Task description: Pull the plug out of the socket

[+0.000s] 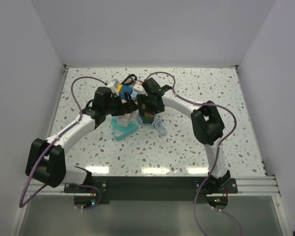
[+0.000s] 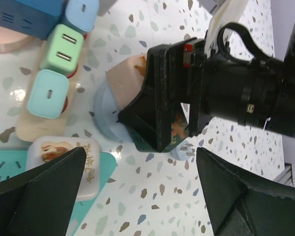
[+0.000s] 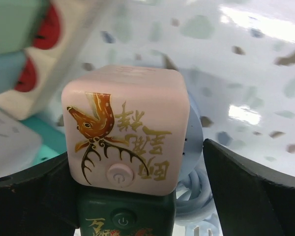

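The socket (image 2: pixel 25 127), a cream-beige strip with red outlets, lies at the left of the left wrist view with a light blue plug (image 2: pixel 48 93), a green plug (image 2: pixel 64 46) and another light blue plug (image 2: pixel 81 11) seated in it. My right gripper (image 3: pixel 132 196) is open around a pink deer-print cube (image 3: pixel 125 128) joined to a dark green cube (image 3: pixel 125 216). Its left finger is against them and its right finger (image 3: pixel 250 191) stands apart. The cubes are off the socket (image 3: pixel 54 73). My left gripper (image 2: pixel 140 162) hangs open over bare table beside them.
A pale blue disc with a coiled cable (image 3: pixel 194 162) lies under the cubes. A white deer-print cube (image 2: pixel 64 157) rests on a teal block (image 2: pixel 5 169). A dark blue block (image 2: pixel 19 14) sits at the strip's far end. Both arms crowd the table's middle (image 1: pixel 137 105).
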Controlling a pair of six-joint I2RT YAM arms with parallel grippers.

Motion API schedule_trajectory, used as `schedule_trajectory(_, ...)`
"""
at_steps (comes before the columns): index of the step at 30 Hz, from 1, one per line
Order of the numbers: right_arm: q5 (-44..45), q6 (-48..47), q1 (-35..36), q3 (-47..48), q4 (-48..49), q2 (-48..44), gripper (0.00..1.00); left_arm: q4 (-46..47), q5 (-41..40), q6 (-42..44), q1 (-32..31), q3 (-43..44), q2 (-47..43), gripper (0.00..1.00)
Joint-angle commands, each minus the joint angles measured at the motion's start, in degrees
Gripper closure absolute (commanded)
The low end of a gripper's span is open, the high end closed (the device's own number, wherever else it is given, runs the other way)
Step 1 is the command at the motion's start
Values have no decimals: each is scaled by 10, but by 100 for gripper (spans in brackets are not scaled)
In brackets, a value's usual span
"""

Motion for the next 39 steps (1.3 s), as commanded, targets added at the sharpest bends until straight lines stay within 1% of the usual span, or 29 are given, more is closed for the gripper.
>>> schedule_trajectory(1, 32, -7, -56, -50, -47, -25, 8, 38, 20, -11, -25, 34, 28, 0)
schedule_trajectory(2, 36, -11, -60, -57, -49, -29, 5, 40, 20, -12, -35, 44, 35, 0)
schedule_trajectory(6, 61, -27, -81, -60, -63, -43, 1, 50, 19, -17, -57, 68, 66, 1)
schedule_trajectory(10, 35, -32, -92, -77, -48, -79, 1, 51, 14, -17, -81, 93, 102, 1)
schedule_trajectory(11, 31, -33, -94, -85, -42, -100, 1, 51, 14, -19, -86, 100, 107, 1)
schedule_trajectory(12, 26, -35, -94, -89, -39, -108, 1, 72, 14, -21, -88, 101, 113, 1)
schedule_trajectory(14, 15, -35, -94, -93, -37, -128, 1, 82, 14, -28, -90, 98, 122, 1)
schedule_trajectory(16, 11, -36, -94, -91, -47, -135, 1, 99, 16, -31, -91, 96, 130, 1)
schedule_trajectory(20, 47, -36, -94, -106, -46, -158, 1, 122, 22, -38, -91, 96, 143, 0)
schedule_trajectory(23, 40, -41, -94, -112, -48, -160, 1, 125, 7, -39, -91, 94, 150, 0)
schedule_trajectory(25, 16, -40, -91, -125, -37, -160, 2, 123, -3, -39, -90, 91, 156, 0)
schedule_trajectory(32, -1, -26, -68, -152, 9, -142, 14, 123, -27, -38, -91, 88, 188, 1)
schedule_trajectory(35, 3, -24, -60, -153, 23, -131, 25, 129, -29, -35, -91, 88, 201, 1)
schedule_trajectory(36, 5, -22, -59, -152, 24, -126, 34, 130, -29, -35, -91, 88, 208, 2)
schedule_trajectory(37, 11, -21, -59, -154, 21, -123, 39, 131, -28, -34, -91, 88, 213, 2)
schedule_trajectory(39, 18, -23, -59, -152, 11, -108, 45, 133, -26, -29, -91, 93, 225, 2)
